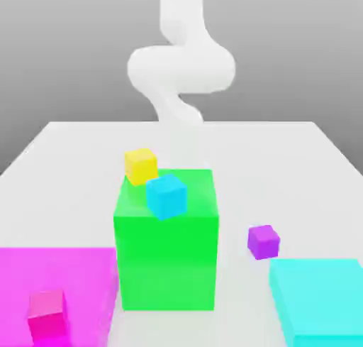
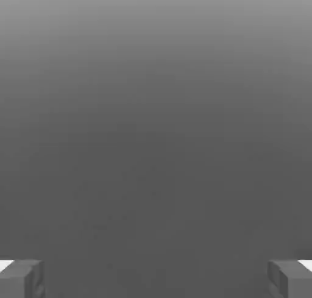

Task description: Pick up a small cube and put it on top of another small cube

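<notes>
so the fingers (image 2: 156, 278) stand wide apart, holding nothing, while the small violet cube (image 1: 263, 240) sits lower right on the bench (image 1: 283, 168), below the arm (image 1: 181, 65).

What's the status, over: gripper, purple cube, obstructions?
Gripper open, holding nothing. Purple cube on table, untouched. Big green block stands beside it.

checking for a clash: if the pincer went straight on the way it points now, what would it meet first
The way looks free: between the open pincer fingers, the hand view has plain grey ahead, no cube or block in line, though depth is unclear.
</notes>
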